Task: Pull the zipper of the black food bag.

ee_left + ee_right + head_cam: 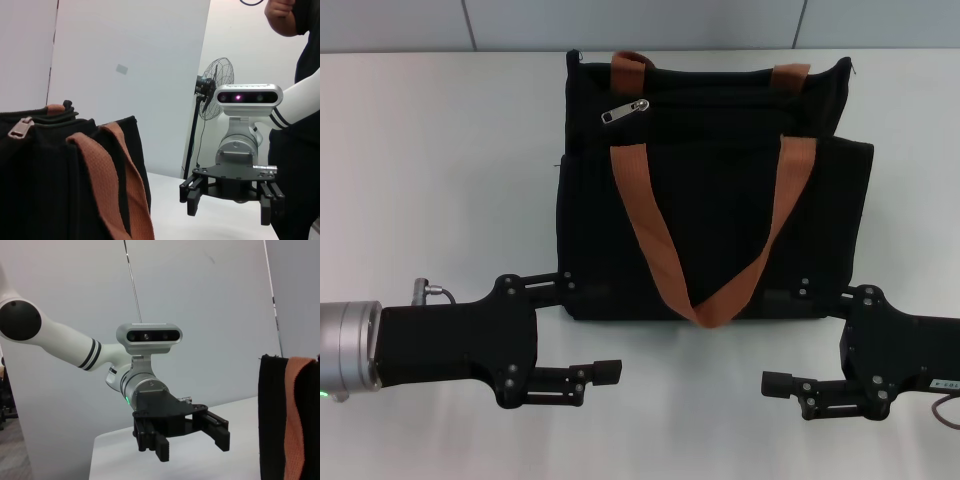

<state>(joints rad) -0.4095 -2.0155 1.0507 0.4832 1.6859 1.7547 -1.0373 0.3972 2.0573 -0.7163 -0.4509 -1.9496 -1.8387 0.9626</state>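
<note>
We see the zipper (625, 110), a small silver pull, lying near the top left of the black food bag (710, 180), which stands mid-table (440, 160) with its orange-brown handles (705, 300) draped down the front. No writing or brand is legible. Our left gripper (588, 330) and right gripper (798, 335) hover before the bag, fingers apart, touching nothing.

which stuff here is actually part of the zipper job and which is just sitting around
Part of the job:
- black food bag
- zipper, at the bag's top edge
- left gripper, jaws open, short of the bag
- right gripper, jaws open, short of the bag

Just around:
- table
- standing fan
- person
</note>
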